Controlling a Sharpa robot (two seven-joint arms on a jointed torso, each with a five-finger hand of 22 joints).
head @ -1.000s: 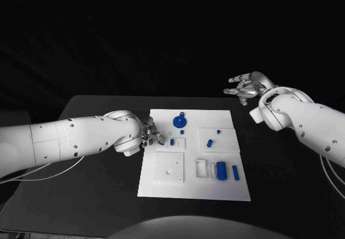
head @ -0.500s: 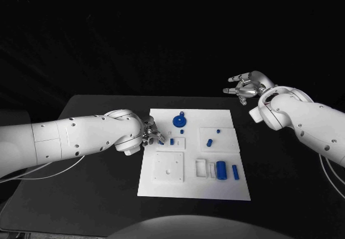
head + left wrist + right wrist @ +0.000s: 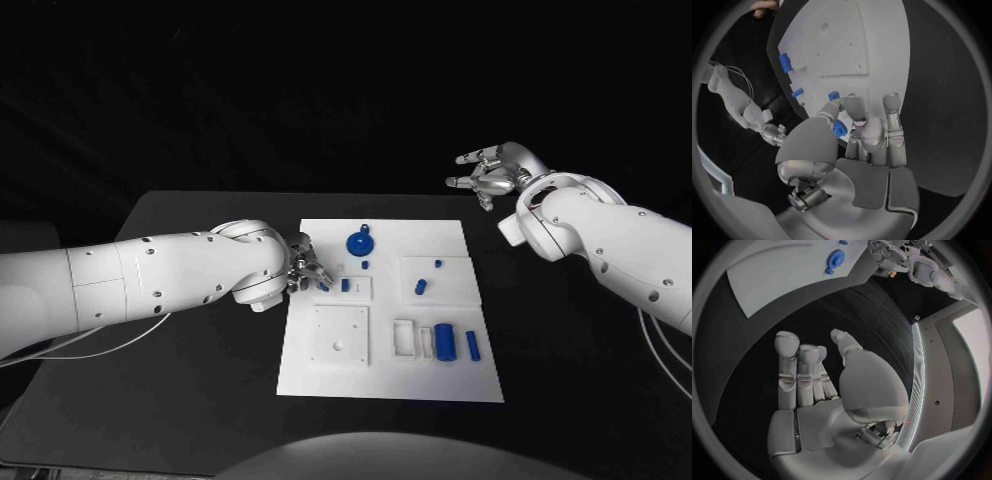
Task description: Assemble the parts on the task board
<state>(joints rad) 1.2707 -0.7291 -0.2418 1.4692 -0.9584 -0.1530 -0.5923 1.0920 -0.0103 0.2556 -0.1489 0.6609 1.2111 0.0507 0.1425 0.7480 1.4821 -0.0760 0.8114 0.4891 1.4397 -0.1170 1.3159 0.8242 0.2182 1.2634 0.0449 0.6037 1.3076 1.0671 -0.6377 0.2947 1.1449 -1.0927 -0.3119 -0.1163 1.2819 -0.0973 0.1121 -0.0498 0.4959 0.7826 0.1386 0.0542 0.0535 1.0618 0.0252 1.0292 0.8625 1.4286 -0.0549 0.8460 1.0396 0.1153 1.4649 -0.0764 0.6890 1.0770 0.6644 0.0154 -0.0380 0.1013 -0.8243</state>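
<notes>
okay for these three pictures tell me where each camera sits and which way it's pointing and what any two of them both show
Head view: on the robot's head, looking down at the task board; both white arms enter, left hand at the board's edge, right hand raised beyond the table's far corner.
Left wrist view: behind the left hand, facing the board; a small blue part sits between its fingers.
Right wrist view: behind the right hand, facing the black table.
Shared: head and right wrist views both show the round blue part.
</notes>
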